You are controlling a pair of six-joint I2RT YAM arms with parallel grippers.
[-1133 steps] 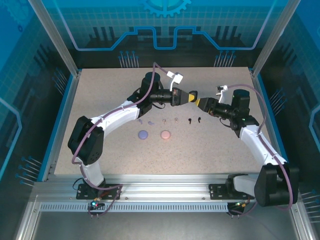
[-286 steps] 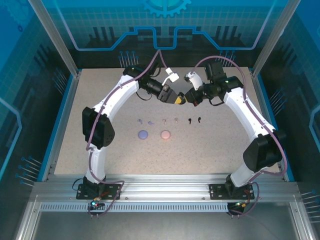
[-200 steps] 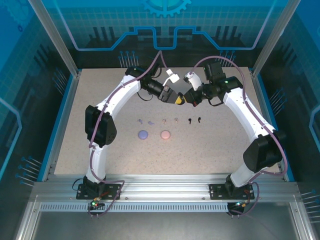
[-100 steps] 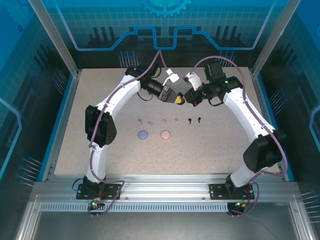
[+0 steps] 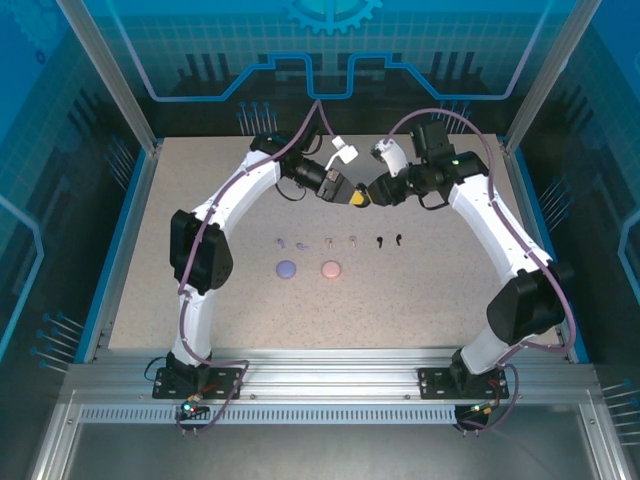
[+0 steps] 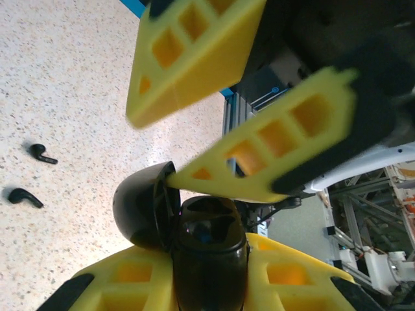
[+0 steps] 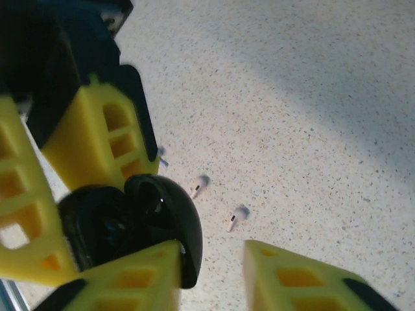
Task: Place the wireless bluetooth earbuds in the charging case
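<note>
Landmark: pink case (image 5: 331, 268), flat on the surface (image 5: 200, 300).

- Left pincer (image 6: 201, 249) is up in the air beyond the pink case, a little to its right. It pinches the black charging case (image 6: 209, 259) between both yellow fingers.
- The lid (image 6: 139, 207) of that case is swung open on its hinge. The inside is dark and glossy, and I cannot tell what sits in the wells.
- Right pincer (image 7: 213, 253) meets it from the far right of the pink case, jaws spread. In the left wrist view one yellow fingertip touches the rim of the open lid, and the other finger stands clear of it. Nothing is gripped.
- Lilac case (image 5: 287, 268) lies just left of the pink case, apart from it.
- All the earbuds lie loose in a row just beyond the pink case:
  - The pink earbuds (image 5: 340, 239) are straight beyond it.
  - The lilac earbuds (image 5: 292, 243) are beyond and to its left.
  - The black earbuds (image 5: 389, 239) are beyond and to its right, roughly under the two pincers.
- None of the earbuds touch a case or a pincer.
</note>
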